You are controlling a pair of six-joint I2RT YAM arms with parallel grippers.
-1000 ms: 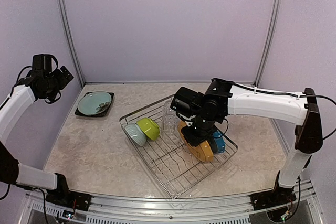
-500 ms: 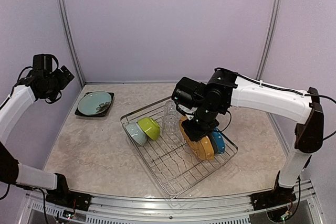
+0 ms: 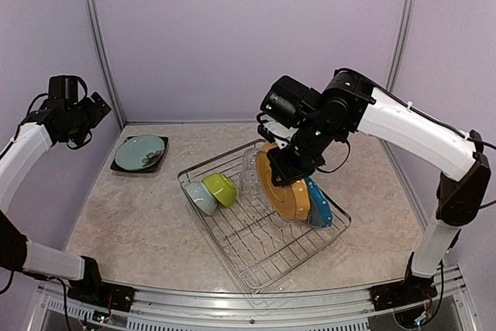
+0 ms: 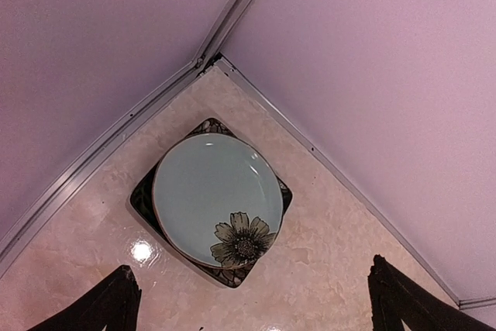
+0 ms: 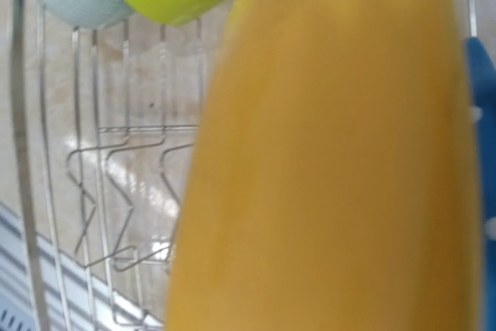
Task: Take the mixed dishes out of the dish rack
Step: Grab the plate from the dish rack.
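Since a second ago your right arm has risen and drawn its wrist up and back, and the orange plate [image 3: 284,185] has come up with it, standing higher over the dish rack [image 3: 249,263] than before. That plate now stands on edge, tilted, its lower rim low over the rack's right end, just beside the blue plate [image 3: 318,204] leaning behind it. Your right gripper [image 3: 285,173] points down and is clamped on the plate's upper rim; in the right wrist view the blurred orange face fills most of the picture and hides the fingers. Farther left in the rack sit a clear glass [image 3: 249,173], the lime bowl [image 3: 221,189] and the pale-blue bowl [image 3: 200,198]. Your left gripper [image 3: 94,106] hangs high at the far left, fingers [image 4: 110,306] spread wide and empty, above the teal plate [image 4: 217,198] lying on the black square plate [image 4: 144,198] on the table [image 3: 139,222].
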